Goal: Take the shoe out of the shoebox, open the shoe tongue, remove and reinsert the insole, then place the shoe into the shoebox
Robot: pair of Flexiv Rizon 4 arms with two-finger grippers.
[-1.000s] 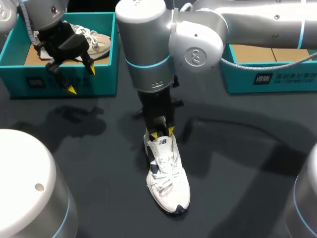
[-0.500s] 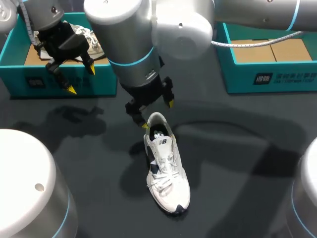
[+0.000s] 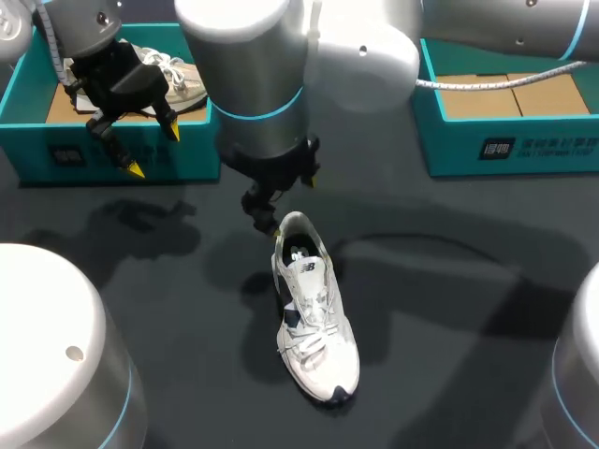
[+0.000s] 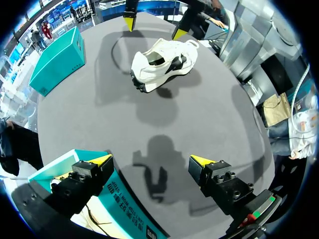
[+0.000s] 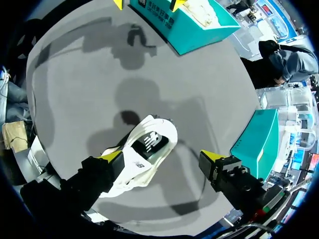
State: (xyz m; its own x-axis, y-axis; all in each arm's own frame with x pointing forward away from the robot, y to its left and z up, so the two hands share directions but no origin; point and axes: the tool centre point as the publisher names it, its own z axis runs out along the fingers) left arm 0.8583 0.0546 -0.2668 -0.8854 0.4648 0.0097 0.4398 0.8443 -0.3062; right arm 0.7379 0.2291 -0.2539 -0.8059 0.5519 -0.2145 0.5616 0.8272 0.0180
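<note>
Sitting upright on its sole near the middle of the dark table (image 3: 449, 309), the white shoe (image 3: 314, 313) is pointing its toe toward the robot and is lying outside both boxes. It is looking light and soft in the upper, with smooth panels, loose laces and a floppy tongue, while the chunky sole and padded heel rim are likely offering the stiffer places to pinch. The dark insole (image 3: 298, 254) is probably thin and bendy, best taken at its heel edge. The right gripper (image 5: 162, 158) is hanging just over the heel, jaws spread wide and holding nothing. The left gripper (image 3: 154, 150) is hovering at the front wall of the left shoebox (image 3: 28, 131), jaws also wide and empty. A beige shoe (image 3: 178, 79) is lying inside that box. The right shoebox (image 3: 449, 150) is showing a bare cardboard floor.
</note>
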